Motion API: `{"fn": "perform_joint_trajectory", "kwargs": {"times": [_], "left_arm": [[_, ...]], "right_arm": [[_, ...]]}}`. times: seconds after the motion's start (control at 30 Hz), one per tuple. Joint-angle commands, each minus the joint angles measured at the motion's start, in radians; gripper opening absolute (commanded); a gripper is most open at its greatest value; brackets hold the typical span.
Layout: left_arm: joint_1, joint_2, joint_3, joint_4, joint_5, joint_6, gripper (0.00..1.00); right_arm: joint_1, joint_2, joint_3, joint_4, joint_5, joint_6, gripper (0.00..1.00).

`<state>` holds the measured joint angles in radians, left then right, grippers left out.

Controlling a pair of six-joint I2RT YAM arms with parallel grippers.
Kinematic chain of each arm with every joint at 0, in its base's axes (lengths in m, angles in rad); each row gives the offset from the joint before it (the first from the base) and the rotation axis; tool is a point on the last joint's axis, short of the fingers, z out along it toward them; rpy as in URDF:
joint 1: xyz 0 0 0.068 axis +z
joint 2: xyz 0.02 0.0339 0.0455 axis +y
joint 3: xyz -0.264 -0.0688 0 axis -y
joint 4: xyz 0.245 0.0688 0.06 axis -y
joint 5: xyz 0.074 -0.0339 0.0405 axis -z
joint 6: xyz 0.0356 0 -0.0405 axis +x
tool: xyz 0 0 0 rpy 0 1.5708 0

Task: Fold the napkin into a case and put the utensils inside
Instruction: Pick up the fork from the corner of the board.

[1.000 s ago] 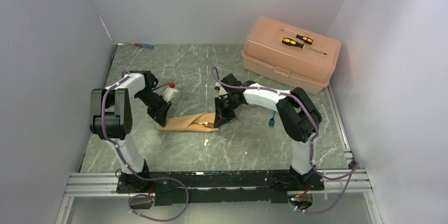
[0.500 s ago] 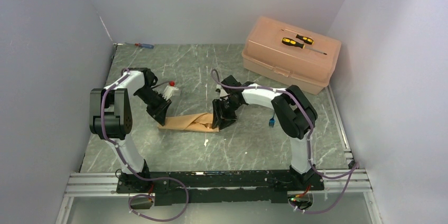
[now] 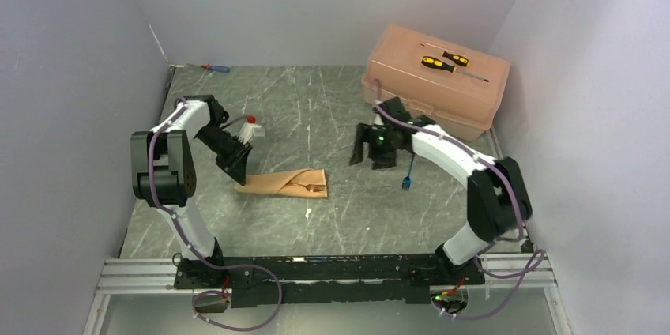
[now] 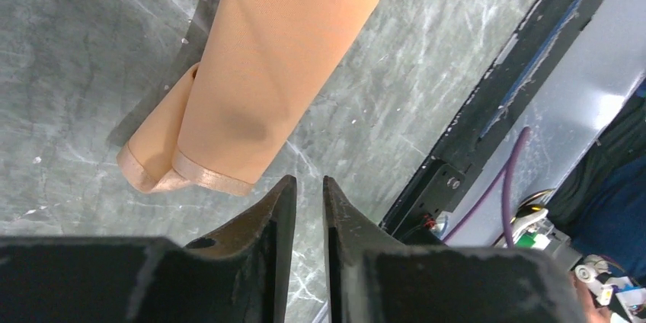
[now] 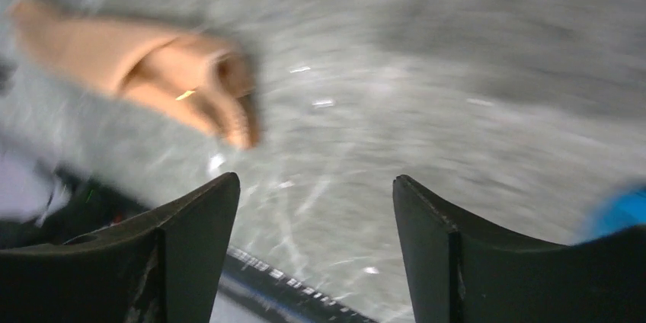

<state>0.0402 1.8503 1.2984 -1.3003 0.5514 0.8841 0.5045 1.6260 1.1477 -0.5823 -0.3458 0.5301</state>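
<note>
"Reaching for the blue-handled utensil (image 3: pixel 406 183) is where I'd expect you to slip. Is that the biggest risk?"

"No, start with the case (image 3: pixel 278 183). It lies flat on the worktop (image 3: pixel 332 106) between your two arms. A gold fork (image 3: pixel 314 187) shows at the end nearer your right arm. I can't see anything pinning the cloth. If you push a second piece in at a shallow angle, I'd expect the pouch to slide or its flaps to open. The fork could get shoved out too."

"And the utensil itself?"

"It lies on the worktop well apart from the case, close under your right forearm. It's slim and sits flat on a hard surface, so a pinch from above may skate off it or flick it away. Come down square over it."

"How do my arms stand?"

"Your right arm reaches out toward the pink box (image 3: pixel 430 82) with the wrist tipped down. The right gripper (image 3: pixel 369 148) hangs over the worktop behind the gap between case and utensil. It is spread wide and empty, and its wrist view is blurred. Your left arm is folded over, with the left gripper (image 4: pixel 308 180) just off the case's other end. Its tips are nearly together, with only a slit between them and nothing in it. It isn't touching the cloth."
</note>
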Motion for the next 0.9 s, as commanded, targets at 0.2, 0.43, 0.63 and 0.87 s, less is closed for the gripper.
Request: {"fn": "perform_joint_trajectory", "kwargs": {"times": [0.2, 0.43, 0.63, 0.87], "left_arm": [[0.041, -0.001, 0.162, -0.171, 0.129, 0.046, 0.54], [0.047, -0.024, 0.227, -0.193, 0.143, 0.013, 0.62], [0.054, -0.048, 0.257, -0.13, 0.105, -0.081, 0.62], [0.056, -0.057, 0.301, -0.097, 0.097, -0.155, 0.92]], "right_arm": [[-0.202, -0.224, -0.303, 0.035, 0.635, 0.162, 0.82], [-0.242, -0.092, -0.261, 0.14, 0.663, 0.112, 0.68], [-0.242, -0.032, -0.274, 0.202, 0.605, 0.117, 0.57], [-0.233, 0.013, -0.29, 0.261, 0.545, 0.113, 0.06]]}}
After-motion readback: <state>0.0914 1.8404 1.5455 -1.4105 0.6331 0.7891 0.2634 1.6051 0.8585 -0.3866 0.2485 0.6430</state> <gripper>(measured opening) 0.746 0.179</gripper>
